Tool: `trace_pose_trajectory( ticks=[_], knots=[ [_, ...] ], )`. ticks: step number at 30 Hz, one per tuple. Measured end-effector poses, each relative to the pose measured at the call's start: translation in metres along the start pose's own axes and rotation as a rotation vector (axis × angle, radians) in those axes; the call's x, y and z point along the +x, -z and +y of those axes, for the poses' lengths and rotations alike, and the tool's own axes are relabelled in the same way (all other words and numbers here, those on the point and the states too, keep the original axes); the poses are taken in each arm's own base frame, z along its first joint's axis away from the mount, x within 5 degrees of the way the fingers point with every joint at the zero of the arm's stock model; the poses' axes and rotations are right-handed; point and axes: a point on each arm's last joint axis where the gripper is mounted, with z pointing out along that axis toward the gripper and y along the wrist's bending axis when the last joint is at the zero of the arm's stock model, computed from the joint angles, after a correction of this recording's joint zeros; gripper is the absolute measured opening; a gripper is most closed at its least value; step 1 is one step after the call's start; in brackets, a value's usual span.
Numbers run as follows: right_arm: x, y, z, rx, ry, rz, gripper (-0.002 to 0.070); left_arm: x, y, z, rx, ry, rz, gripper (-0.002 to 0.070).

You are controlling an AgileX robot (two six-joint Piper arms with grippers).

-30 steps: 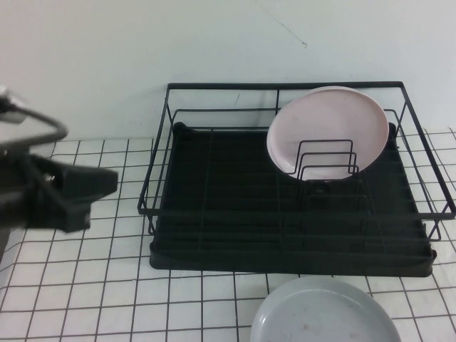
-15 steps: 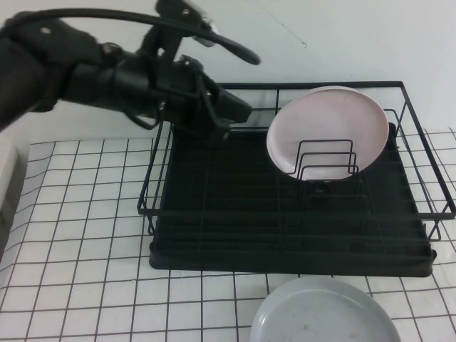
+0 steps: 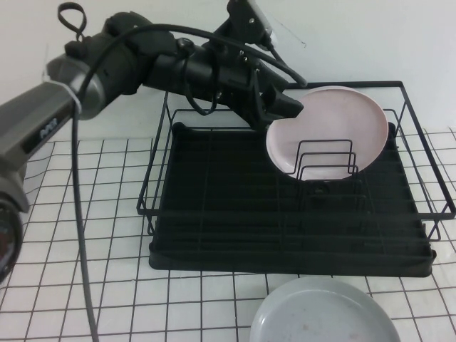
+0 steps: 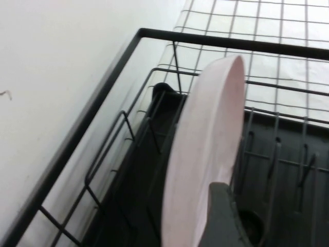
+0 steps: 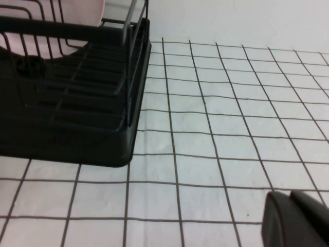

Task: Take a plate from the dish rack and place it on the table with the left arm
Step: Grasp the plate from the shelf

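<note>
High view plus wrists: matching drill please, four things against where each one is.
Things:
1. plate
2. grey-blue plate
3. left gripper
4. right gripper

Places:
A. low over the table, off the dish rack's corner
B. standing on edge in the dish rack's wire dividers
C. lying flat on the table in front of the dish rack
D. fingers open at the pink plate's upper left rim

Pairs: 1-B, 2-C, 3-D, 4-A
</note>
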Motion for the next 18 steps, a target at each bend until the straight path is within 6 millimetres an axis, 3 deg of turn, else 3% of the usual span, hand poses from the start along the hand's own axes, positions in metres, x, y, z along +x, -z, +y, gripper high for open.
trace_pose_trajectory(
  ticks=[8,18],
  knots=[
    [0.0,0.0,0.0,0.0,0.0,0.0,-0.0001,0.01,-0.018,0.008,-0.007,-0.012,-0.005,0.039],
    [0.0,0.0,0.0,0.0,0.0,0.0,-0.0001,0.011,-0.022,0.008,-0.005,0.0,-0.024,0.0384]
  ],
)
